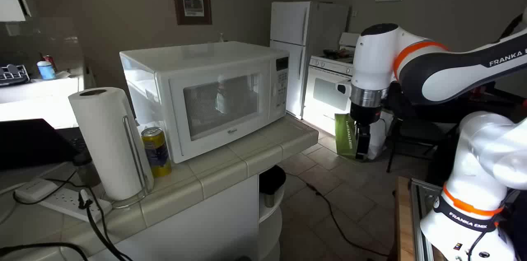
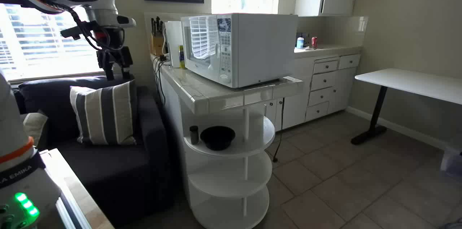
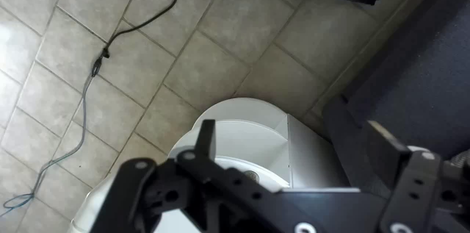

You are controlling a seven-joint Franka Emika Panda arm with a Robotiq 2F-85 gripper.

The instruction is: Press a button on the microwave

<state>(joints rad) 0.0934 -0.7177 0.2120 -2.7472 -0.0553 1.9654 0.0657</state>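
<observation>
The microwave (image 1: 222,63) is a large white box on the tiled counter, and it also shows in an exterior view (image 2: 265,48). Its door is shut. Its narrow control strip with a dark display and keys (image 1: 280,88) is at the door's right edge, and the strip also shows in an exterior view (image 2: 226,53). My gripper (image 2: 118,73) hangs pointing down in the air, apart from the microwave and in front of its door side. In the wrist view the gripper (image 3: 296,133) has its fingers wide apart with nothing between them. No microwave keys show in the wrist view.
A paper towel roll (image 1: 109,145) and a yellow can (image 1: 156,152) stand beside the microwave on the counter (image 1: 263,145). Rounded white shelves (image 2: 231,182) with a black bowl (image 2: 217,138) are below the counter end. A dark sofa (image 2: 108,175) stands beside the counter.
</observation>
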